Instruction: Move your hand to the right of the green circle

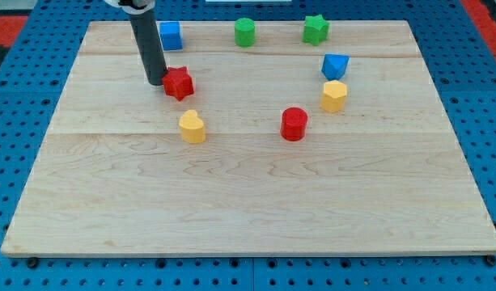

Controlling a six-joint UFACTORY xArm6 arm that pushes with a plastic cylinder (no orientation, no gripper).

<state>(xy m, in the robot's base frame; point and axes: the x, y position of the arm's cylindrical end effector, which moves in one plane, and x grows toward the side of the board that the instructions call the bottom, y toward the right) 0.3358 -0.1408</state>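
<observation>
Yellow block (192,127); my tip (155,82) seemingly touches red star (178,83).

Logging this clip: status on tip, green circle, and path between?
My tip touching red star, its left side. Green circle at view's top, untouched. Route rightward: red star adjacent.

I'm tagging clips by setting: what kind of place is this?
Likely a robotics lab bench: a wooden board on a blue perforated surface, small coloured blocks like the green circle, and my tip beside the red star.

Pale wooden board (256,194), blue perforated table (21,97)
</observation>
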